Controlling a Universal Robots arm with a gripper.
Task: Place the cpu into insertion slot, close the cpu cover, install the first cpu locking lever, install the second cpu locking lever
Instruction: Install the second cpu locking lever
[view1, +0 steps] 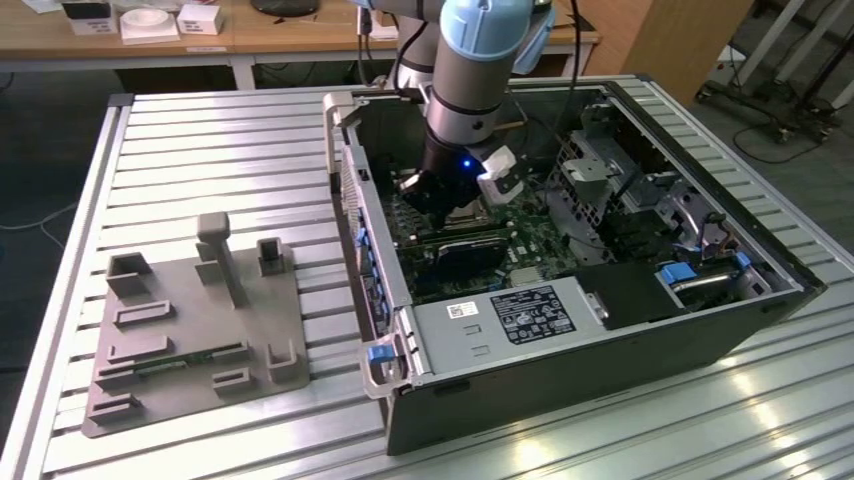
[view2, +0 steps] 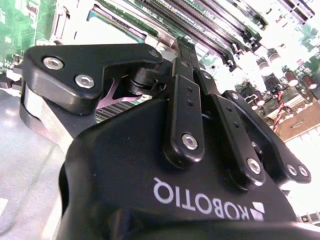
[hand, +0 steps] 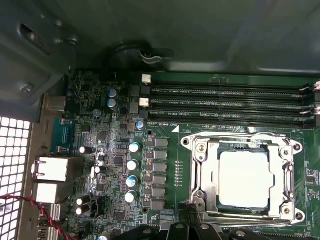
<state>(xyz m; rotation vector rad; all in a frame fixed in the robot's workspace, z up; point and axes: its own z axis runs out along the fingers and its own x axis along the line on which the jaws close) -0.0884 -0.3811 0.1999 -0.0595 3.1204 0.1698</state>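
Silvery-grey metal tells us where the cpu (hand: 245, 179) is: in the first wrist view we see it lying flat in the insertion slot (hand: 200, 172), with the cpu cover (hand: 288, 170) closed down as a frame around it. Long memory slots (hand: 225, 102) run just beside the socket. In the exterior view the gripper (view1: 447, 195) hangs inside the open computer case (view1: 561, 400), low over the motherboard (view1: 541, 245). We can tell that it is fully shut.

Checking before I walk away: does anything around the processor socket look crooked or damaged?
Nothing stands out. In the first wrist view the cpu sits square in the socket, with the cover flat around it.
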